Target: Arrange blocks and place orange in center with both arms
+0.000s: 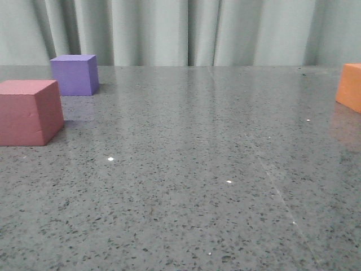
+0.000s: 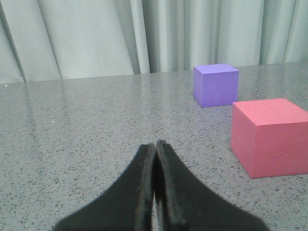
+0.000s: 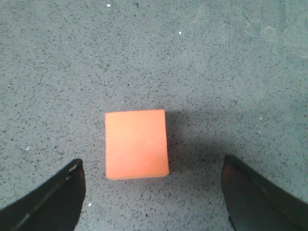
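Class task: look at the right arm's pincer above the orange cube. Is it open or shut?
Open. The right pincer has its fingers spread wide apart, with the orange cube lying untouched on the table between them.

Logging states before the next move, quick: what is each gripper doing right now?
Left gripper: closed, holding nothing.
Right gripper: open, hovering above the orange cube, not touching it.

Three foam cubes on the worktop: two by the left pincer, one under the right

Ahead of the left pincer (image 2: 155, 144) and off to one side, two cubes stand on the worktop (image 1: 186, 169): the nearer cube (image 2: 269, 137), and the farther cube (image 2: 215, 84) behind it, apart from it. The lone cube (image 3: 137, 144) lies at the worktop's far right, well apart from both, beneath the right pincer (image 3: 153, 163), between its spread prongs and touching neither.
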Motion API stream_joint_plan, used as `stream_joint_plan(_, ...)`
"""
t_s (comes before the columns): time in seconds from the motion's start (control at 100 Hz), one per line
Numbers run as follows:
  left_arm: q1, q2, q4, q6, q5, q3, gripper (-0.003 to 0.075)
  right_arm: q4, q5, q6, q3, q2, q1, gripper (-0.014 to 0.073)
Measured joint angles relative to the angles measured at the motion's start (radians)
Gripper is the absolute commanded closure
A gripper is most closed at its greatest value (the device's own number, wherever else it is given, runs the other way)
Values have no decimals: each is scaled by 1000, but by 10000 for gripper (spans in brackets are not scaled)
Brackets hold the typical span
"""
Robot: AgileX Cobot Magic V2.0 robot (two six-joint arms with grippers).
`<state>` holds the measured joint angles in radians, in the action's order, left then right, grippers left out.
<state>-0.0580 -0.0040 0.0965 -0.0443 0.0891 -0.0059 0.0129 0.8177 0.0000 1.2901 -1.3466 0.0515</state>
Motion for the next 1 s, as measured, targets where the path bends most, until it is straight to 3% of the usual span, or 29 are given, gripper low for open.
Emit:
stream_joint_plan(0.21,0,0,0,0,0,0,739,-130,-7,-113,19,-104,7,13)
stream_joint_plan(1.0,0,0,0,0,0,0,739,-131,-49,-124,19,-196,7,13)
